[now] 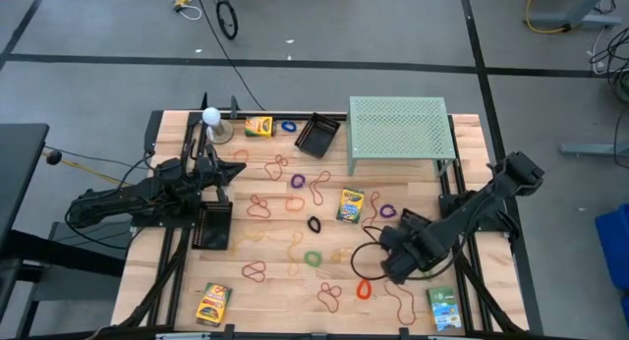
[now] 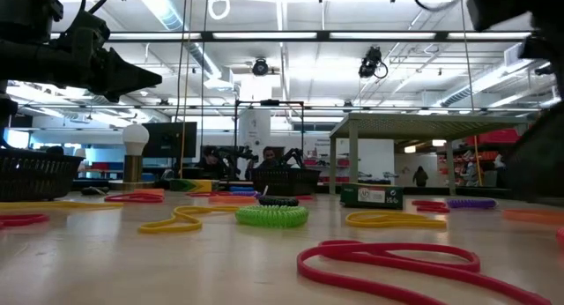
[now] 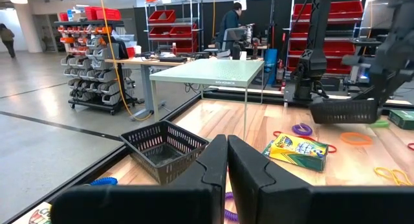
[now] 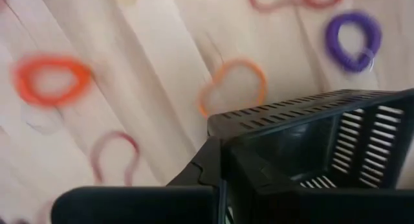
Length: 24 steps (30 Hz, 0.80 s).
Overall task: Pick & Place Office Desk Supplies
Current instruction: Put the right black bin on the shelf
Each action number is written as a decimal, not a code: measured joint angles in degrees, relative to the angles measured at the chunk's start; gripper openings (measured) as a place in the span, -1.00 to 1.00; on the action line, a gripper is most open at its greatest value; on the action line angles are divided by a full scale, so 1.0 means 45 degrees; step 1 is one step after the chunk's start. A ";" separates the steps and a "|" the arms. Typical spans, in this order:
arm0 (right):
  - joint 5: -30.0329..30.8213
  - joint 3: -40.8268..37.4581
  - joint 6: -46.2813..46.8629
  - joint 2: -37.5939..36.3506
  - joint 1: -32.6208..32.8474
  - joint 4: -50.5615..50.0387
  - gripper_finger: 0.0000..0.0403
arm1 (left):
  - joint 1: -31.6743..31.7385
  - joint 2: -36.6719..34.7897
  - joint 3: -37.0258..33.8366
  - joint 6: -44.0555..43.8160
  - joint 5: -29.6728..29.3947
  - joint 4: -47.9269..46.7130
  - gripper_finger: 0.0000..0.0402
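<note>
My right gripper (image 4: 220, 154) has its two fingers pressed tight on the rim of a black slotted plastic basket (image 4: 310, 140). I carry it just above the near right part of the wooden table (image 1: 285, 281), over the scattered thin rubber-band loops. Right beneath it lie an orange loop (image 4: 234, 85), a red-orange ring (image 4: 52, 78) and a purple coiled band (image 4: 352, 33). Just nearer the table edge than this gripper lies a small green box (image 1: 444, 309); it carries white print that I cannot read. My left gripper (image 3: 226, 145) hangs in the air over the left side of the table, fingers closed flat against each other with nothing between them. Below that arm rests a second black basket (image 1: 214, 225), and a third black mesh basket (image 3: 163, 146) sits ahead of my left fingers, towards the far edge. Of the task's things, one yellow-green crayon box (image 3: 295, 151) lies flat mid-table among the loops; its face shows a bright picture and a dark green label, but the lettering is too small to read. Another crayon box (image 1: 213, 303) lies at the near left edge, and a third (image 1: 258, 126) by the far edge, close to a white ball on a small stand (image 1: 210, 115). Farthest right stands a pale green perforated metal shelf (image 1: 398, 129).
</note>
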 joint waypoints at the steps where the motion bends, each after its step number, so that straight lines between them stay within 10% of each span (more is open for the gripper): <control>1: 0.0202 0.0202 0.0017 0.0000 -0.0092 -0.0027 -0.93 | 0.0000 0.0000 0.0000 0.0002 0.0000 -0.0002 -0.90; 24: 0.3402 0.7326 -0.7809 -0.0005 -0.3436 0.0478 -0.94 | 0.0000 0.0001 0.0002 -0.0001 0.0000 -0.0003 -0.90</control>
